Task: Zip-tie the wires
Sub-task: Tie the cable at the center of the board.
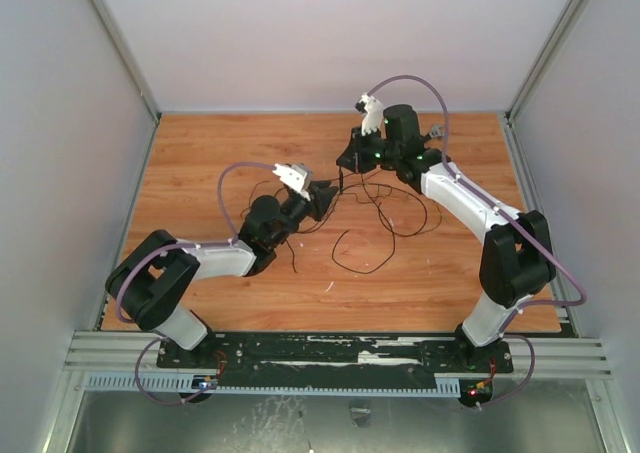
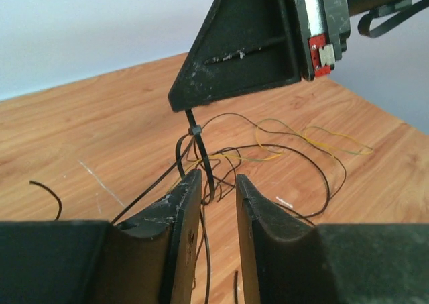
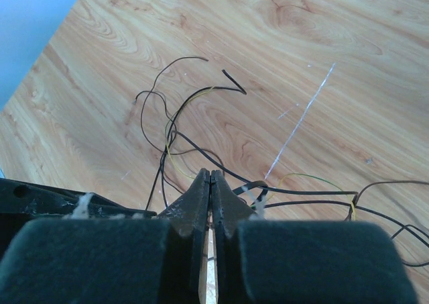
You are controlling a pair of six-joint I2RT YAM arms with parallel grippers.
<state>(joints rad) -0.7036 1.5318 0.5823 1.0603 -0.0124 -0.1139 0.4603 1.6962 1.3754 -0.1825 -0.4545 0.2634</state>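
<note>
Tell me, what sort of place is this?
Likely a robotics lab test cell: a left arm and right arm bolted to a metal rail, a wooden tabletop boxed in by plain white panels, loose wires lying on it.

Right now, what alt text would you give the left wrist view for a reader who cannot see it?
A black zip tie hangs in a loop from the shut right pincer above, its lower end dipping between the parted fingers of the left pincer. Thin dark and yellowish wires sprawl in loose loops on the wooden table behind.
</note>
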